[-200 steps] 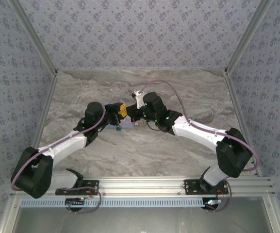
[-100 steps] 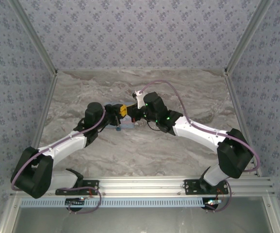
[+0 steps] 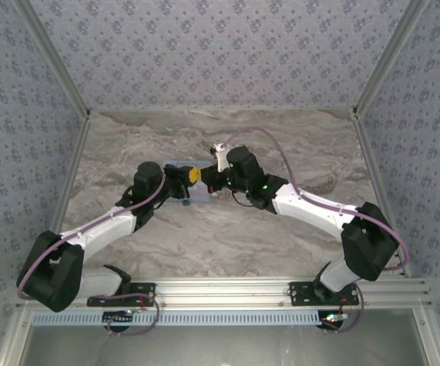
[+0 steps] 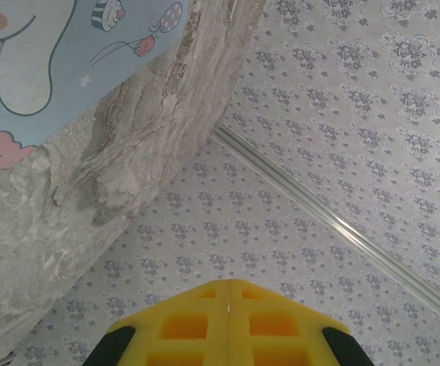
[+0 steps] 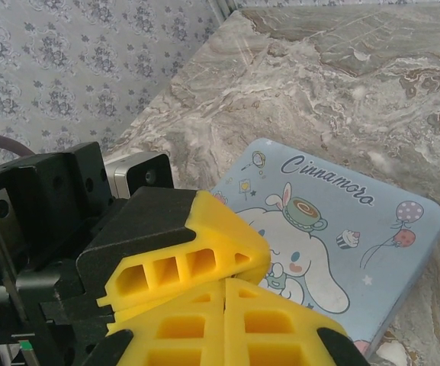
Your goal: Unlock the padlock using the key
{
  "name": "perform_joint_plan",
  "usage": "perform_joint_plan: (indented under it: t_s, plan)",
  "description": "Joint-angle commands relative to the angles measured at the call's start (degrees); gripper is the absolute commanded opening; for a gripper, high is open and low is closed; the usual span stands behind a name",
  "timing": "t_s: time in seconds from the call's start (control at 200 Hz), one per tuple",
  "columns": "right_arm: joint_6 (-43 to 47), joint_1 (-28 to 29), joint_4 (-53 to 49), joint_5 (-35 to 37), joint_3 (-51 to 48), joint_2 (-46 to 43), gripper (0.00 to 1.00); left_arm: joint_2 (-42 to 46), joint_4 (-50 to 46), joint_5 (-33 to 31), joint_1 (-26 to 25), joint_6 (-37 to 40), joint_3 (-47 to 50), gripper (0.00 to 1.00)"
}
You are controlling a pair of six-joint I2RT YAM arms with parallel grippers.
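Both clenched, the left pincer (image 4: pixel 229 285) and right pincer (image 5: pixel 226 284) meet above the tin (image 5: pixel 342 229); padlock (image 3: pixel 183 202) perhaps a blue speck.

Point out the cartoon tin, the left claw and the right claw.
cartoon tin (image 5: pixel 357 229), right wrist view, printed lid.
left claw (image 4: pixel 229 286), left wrist view, seam where its yellow fingertips meet.
right claw (image 5: pixel 226 286), right wrist view, seam where its yellow fingertips meet.

"Cinnamoroll" script (end cut off), on light-blue cartoon tin lid (image 5: pixel 334 229)
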State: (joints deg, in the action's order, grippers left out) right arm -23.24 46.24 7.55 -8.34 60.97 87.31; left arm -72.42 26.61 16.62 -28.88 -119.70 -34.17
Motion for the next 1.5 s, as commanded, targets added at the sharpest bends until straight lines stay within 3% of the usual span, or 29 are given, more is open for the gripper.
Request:
perform_joint_plan:
  t_s: [0.0,0.18,0.39,0.595,0.82,1.004,1.499]
  plan:
    - [-2.1,-1.3,0.4,-1.5,-0.5,-2.2,0.05,1.7,-1.5,-1.3,0.3,-3.4,-1.8,0.0]
    - [-4.3,-3.7,2.5,-6.4,-2.5,-4.4,0.27,3.2,-13.5,-3.2,0.9,20.5,-10.2,0.0]
    - [-7.2,-6.5,8.5,-9.4,-6.2,-7.7,0.4,5.0,-18.2,-6.1,0.2,50.3,-18.7,0.0]
    - [-16.2,-10.8,27.9,-17.8,-10.8,-8.9,0.52,7.5,-16.7,-3.5,-0.3,65.2,-20.6,0.0]
    - [-19.6,-11.2,38.3,-24.8,-8.8,-7.3,0.56,8.8,-11.6,0.6,-0.4,69.4,-20.9,0.0]
    - [-20.6,-10.2,38.6,-25.4,-6.3,-5.4,0.57,8.5,-8.3,1.5,-0.5,67.6,-20.9,0.0]
    - [-22.8,-8.6,39.1,-25.3,-2.2,-0.1,0.44,8.0,-5.5,2.3,-0.5,64.9,-19.8,0.0]
